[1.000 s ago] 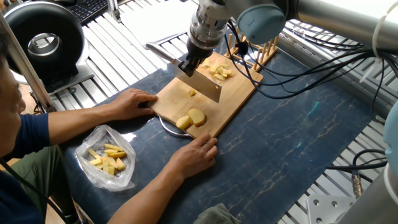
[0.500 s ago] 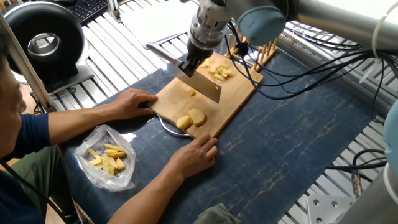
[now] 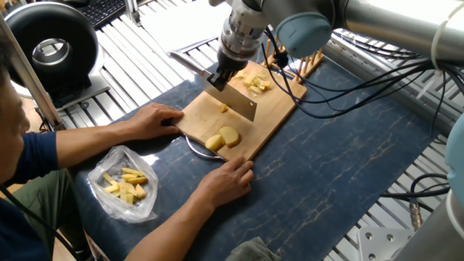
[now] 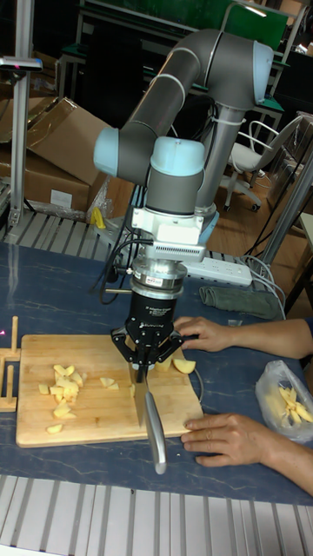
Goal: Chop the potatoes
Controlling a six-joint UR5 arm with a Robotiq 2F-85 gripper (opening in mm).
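My gripper (image 3: 222,73) (image 4: 143,358) is shut on a cleaver (image 3: 240,101) (image 4: 141,395), blade edge down over the middle of the wooden cutting board (image 3: 275,109) (image 4: 96,427). The potatoes lie on the board in two groups. Small chopped pieces (image 3: 255,83) (image 4: 64,380) sit at its far end beyond the blade. Two larger chunks (image 3: 224,137) (image 4: 183,365) rest at its near end. A single bit (image 3: 224,109) lies beside the blade. Whether the blade touches the board cannot be told.
A person's hands (image 3: 156,119) (image 3: 228,181) hold the board's near corners. A clear plastic bag (image 3: 127,185) (image 4: 287,400) of yellow pieces lies near the person. A wooden rack (image 3: 299,64) stands behind the board, with cables (image 3: 377,80) to the right. A metal rim (image 3: 194,148) shows under the board.
The cleaver and gripper stay at nearly the same spot over the board. Only the arm joints behind them have shifted slightly. Hands and potatoes have not moved.
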